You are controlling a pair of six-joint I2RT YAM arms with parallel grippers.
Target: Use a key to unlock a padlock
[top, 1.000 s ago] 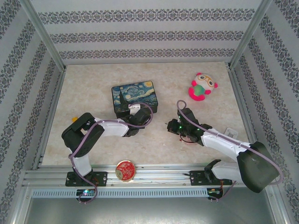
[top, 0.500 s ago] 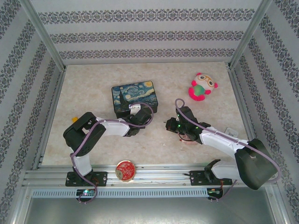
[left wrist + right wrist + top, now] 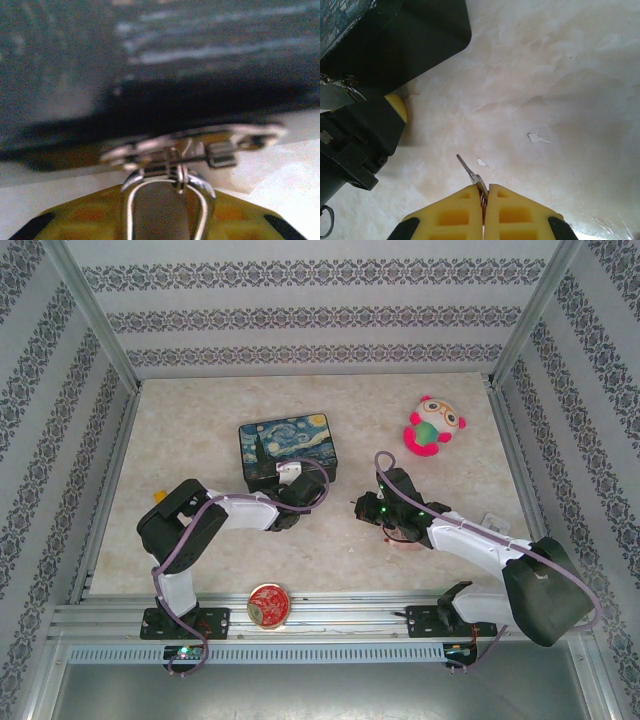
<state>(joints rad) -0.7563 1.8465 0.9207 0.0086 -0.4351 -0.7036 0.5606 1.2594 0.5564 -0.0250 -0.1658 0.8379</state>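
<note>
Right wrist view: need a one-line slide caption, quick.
Right end effector shut on the key, its blade pointing up-left over the marbled table, Starry Night box at top left.

- The worktop (image 3: 200, 430) is pale beige with faint marbled veining.
- The box (image 3: 288, 445) is deep blue with yellow and white swirls and a black rim.
- Right of the box, the plush toy (image 3: 433, 426) is hot pink with a white and green front.
- Nearer than the box, the round tin (image 3: 268, 604) is red with a pale pattern.
- The walls (image 3: 320, 300) are white with dark ornamental bands.
- Both arms are white and black, with mauve cables.
- The left end effector (image 3: 165, 210) and the right end effector (image 3: 483, 192) have yellow fingers.
- The padlock (image 3: 190, 145) is blurred brass and silver.
- The key (image 3: 467, 170) is silvery grey.
</note>
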